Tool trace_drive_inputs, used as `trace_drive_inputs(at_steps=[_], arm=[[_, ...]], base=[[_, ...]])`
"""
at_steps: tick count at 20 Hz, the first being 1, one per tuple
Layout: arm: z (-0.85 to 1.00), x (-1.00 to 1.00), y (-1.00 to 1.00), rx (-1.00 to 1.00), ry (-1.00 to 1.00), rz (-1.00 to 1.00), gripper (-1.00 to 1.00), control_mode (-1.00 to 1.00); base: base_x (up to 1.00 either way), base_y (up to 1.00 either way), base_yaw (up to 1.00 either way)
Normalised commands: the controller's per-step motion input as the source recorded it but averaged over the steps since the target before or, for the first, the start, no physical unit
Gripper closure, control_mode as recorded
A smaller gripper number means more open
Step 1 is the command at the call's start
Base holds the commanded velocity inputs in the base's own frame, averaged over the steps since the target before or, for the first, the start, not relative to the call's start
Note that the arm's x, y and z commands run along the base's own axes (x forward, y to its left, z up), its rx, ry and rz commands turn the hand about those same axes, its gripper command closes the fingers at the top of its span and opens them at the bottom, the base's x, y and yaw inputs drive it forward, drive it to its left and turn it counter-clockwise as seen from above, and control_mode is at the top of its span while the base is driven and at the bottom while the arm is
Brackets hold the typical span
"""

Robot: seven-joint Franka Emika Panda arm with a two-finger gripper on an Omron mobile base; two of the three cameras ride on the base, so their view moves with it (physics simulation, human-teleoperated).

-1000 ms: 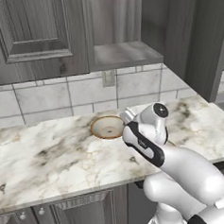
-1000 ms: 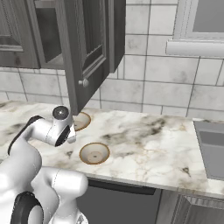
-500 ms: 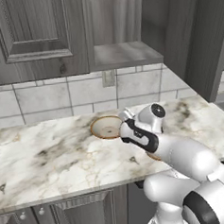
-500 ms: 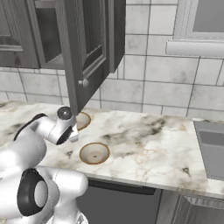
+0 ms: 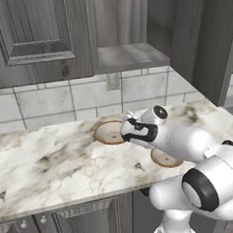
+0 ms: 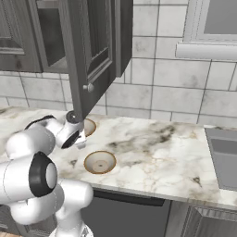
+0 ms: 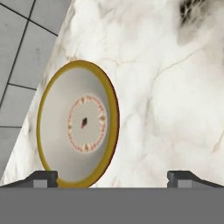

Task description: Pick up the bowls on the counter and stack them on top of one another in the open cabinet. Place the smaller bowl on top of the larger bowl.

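- The gripper (image 7: 112, 177) hangs with its jaws spread wide, holding nothing, above the counter (image 5: 53, 167).
- The larger bowl (image 7: 78, 124) sits near the tiled wall.
- The smaller bowl (image 6: 99, 162) rests nearer the counter's front edge.

The white arm with dark joints reaches forward and low, its two-finger gripper (image 7: 112, 177) pointing downward, jaws spread wide apart with nothing between them.
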Motion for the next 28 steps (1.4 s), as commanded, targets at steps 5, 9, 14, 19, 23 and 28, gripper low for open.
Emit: trace_drive_inputs(at_steps=[5,9,14,19,23,28], arm=[[-0.16,0.21,0.00,0.04,0.00,0.01,-1.00,-1.00],[-0.17,0.17,0.00,0.05,-0.02,0.00,-1.00,-1.00],[-0.17,0.16,0.01,0.05,-0.03,0.00,-1.00,-1.00],[-0.17,0.15,0.06,0.04,-0.03,0.00,-1.00,-1.00],[-0.18,0.15,0.07,0.03,-0.03,0.00,-1.00,-1.00],[-0.17,0.15,0.05,0.03,-0.04,0.00,-1.00,-1.00]], base=[[0.00,0.00,0.00],[0.00,0.00,0.00],[0.00,0.00,0.00],[0.00,0.00,0.00],[0.00,0.00,0.00],[0.00,0.00,0.00]])
